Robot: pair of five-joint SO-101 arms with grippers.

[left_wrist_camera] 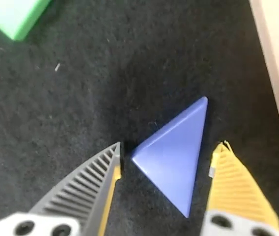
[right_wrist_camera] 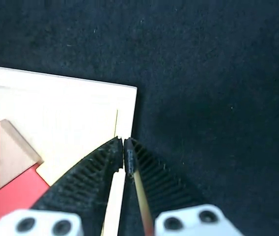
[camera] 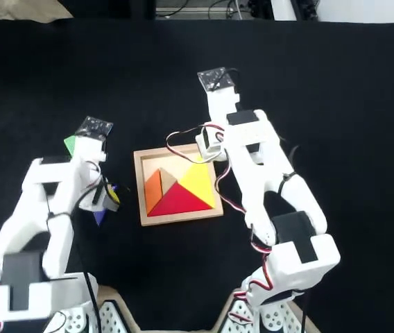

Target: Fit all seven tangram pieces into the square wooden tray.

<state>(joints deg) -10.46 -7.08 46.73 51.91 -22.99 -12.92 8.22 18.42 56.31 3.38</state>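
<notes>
Four pieces sit in tray (camera: 140, 189): orange (camera: 153, 189), tan (camera: 167, 179), yellow (camera: 197, 182), red (camera: 180, 201). Blue triangle (left_wrist_camera: 174, 157) lies on cloth beside tray, between spread fingers of left gripper (left_wrist_camera: 169, 146), not yet gripped. Right gripper (right_wrist_camera: 124, 142) is over tray corner, fingers pressed together, empty. Advised: close slowly, one pad flat on an edge; corner may slip.

Blue triangle (left_wrist_camera: 174, 157); green piece (left_wrist_camera: 14, 17); red triangle (camera: 182, 201); yellow triangle (camera: 198, 180); orange piece (camera: 152, 190); pale wooden tray (camera: 139, 186); black cloth (camera: 322, 83).
</notes>
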